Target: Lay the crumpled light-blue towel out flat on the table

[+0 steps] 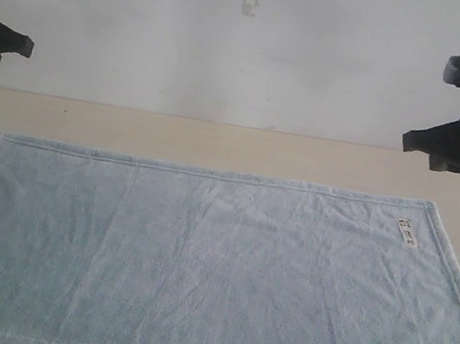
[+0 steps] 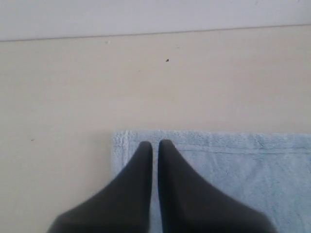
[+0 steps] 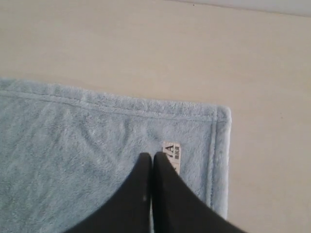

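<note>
the towel [image 1: 197, 264] is lying opened out on the tabletop [image 1: 217, 143], its far hem [image 1: 212, 171] running straight and both far corners showing. only faint creases are crossing the pile. the white tag [image 1: 407, 232] is sitting near the far right corner. the spreading is looking close to done.

the left tool [image 2: 154, 145] is hanging above the far left corner with its jaws pressed together on nothing. the right tool [image 3: 151, 158] is hanging above the far right corner, just beside the tag in its wrist view, also pressed together and empty. in the exterior view both are showing raised against the wall [image 1: 234, 40], apart from the cloth.

the likely trouble is a closed tool dipping and dragging across the plush, which would be pulling a corner inward and rumpling the hem. a sideways sweep while low would be doing the same.

the towel's near edge is running along the bottom of the exterior view, so whether it is reaching the tabletop's near edge cannot be told. if it is overhanging, the cloth could be sliding off.

bare tabletop is lying open beyond the far hem and outside both far corners, leaving clear room for the arms to be lifting away outward.
</note>
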`<action>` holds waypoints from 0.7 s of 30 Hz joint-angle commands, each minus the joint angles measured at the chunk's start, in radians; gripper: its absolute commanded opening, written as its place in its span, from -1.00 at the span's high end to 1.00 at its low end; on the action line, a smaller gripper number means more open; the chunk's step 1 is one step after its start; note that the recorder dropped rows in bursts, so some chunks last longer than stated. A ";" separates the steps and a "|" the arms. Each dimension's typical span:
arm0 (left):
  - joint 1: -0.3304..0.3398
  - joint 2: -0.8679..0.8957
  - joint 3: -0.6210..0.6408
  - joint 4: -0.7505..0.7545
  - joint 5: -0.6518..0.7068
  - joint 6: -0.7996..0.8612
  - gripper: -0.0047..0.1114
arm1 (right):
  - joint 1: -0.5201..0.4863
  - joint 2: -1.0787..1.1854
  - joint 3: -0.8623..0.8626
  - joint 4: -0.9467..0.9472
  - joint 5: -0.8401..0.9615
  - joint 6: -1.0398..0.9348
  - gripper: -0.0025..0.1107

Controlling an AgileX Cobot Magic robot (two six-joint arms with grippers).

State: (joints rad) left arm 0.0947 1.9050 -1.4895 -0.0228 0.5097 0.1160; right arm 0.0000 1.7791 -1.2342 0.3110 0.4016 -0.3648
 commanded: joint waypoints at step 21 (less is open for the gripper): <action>0.000 -1.062 0.697 -0.180 -0.095 -0.019 0.85 | 0.011 -0.817 0.539 0.148 0.060 0.011 0.96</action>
State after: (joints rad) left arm 0.0947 0.9218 -0.8046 -0.1870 0.3836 0.1265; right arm 0.0103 1.0095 -0.7025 0.4576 0.3896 -0.3763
